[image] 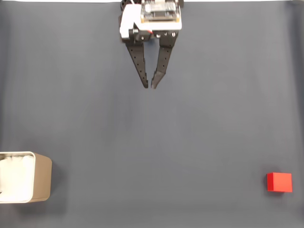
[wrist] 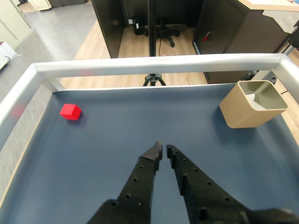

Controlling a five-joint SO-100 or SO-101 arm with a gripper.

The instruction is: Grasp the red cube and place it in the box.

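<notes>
Here we start with the bench (image: 152,142), a wide sheet of dark blue-grey with a pale metal rail (wrist: 159,64) along its far edge in the wrist view. Next in size comes the box (image: 42,176), beige outside and white within, standing upright at the lower left of the fixed view and far right in the wrist view. The tool (image: 149,85) hangs at the top centre of the fixed view, its two black fingers drawn together so that the tips nearly meet, gripping nothing. Smallest is the red cube (image: 279,182), resting on the bench at the lower right of the fixed view, well apart from both tool and box. We judge the grasp has not yet begun. The risks we see: arriving with fingers this narrow would shove the cube aside rather than straddle it; the cube sits near the bench edge, so a nudge could send it off; and the long carry across to the box leaves room for a weak pinch to slip.
</notes>
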